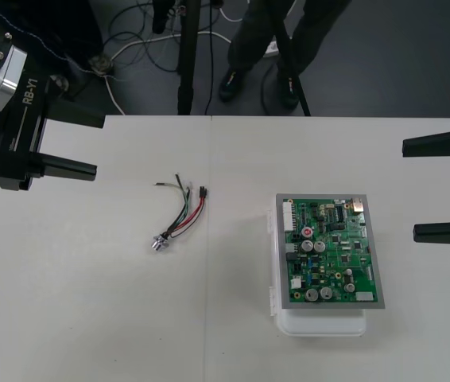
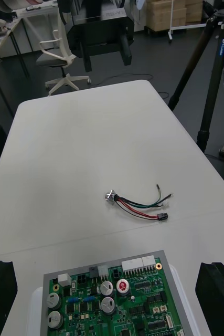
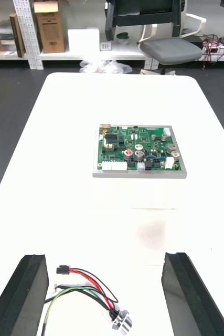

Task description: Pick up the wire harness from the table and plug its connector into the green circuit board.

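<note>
One table [image 1: 90, 302] carries one harness [image 1: 181, 213], one board [image 1: 330, 251] and one white base [image 1: 320, 324]. The harness has one black plug [image 1: 202, 192], one metal socket [image 1: 159, 244] and a few thin wires, too fine to count exactly. There are two pincers, the left pincer [image 1: 96, 146] and the right pincer [image 1: 409, 189], each with two black fingers [image 1: 66, 167].
</note>
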`<state>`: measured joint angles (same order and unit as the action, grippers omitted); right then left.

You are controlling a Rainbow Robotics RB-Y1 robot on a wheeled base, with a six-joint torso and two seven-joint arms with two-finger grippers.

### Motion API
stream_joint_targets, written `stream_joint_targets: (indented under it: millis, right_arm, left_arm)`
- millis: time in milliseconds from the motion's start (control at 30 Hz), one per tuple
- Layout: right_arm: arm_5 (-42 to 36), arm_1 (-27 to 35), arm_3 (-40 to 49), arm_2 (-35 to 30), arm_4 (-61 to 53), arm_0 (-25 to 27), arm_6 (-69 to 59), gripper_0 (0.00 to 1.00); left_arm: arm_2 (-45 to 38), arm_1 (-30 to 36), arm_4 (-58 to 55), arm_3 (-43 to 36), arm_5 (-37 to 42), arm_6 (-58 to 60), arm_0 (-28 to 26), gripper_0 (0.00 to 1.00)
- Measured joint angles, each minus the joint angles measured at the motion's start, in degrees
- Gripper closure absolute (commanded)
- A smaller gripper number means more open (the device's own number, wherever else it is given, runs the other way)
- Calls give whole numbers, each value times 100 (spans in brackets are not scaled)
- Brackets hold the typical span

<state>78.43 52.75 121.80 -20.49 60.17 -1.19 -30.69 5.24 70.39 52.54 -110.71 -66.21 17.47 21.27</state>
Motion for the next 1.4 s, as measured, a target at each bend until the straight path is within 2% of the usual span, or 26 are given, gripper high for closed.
stream_joint_targets:
  millis: [233,433,967,1067,1233,1333,1400]
  right_arm:
    - [0,0,0,0,0,0,0,0]
    - [0,3,-3,0,0,-4,0,0]
    - [0,3,-3,0,0,-7,0,0]
    - [0,3,-3,0,0,-7,0,0]
    - [0,3,-3,0,0,-8,0,0]
    - [0,3,-3,0,0,-8,0,0]
    - [0,3,-3,0,0,-8,0,0]
  left_arm:
    - [0,0,0,0,0,0,0,36]
    - [76,-64,45,0,-5,0,-324,26]
    - [76,-179,689,-22,-56,132,-385,26]
    - [76,-180,1023,-135,-58,671,-305,25]
    - [125,-180,1568,-447,-65,2515,-123,26]
    - [362,-180,1717,-555,-68,3487,93,26]
    - [636,-180,1798,-565,-68,3735,292,26]
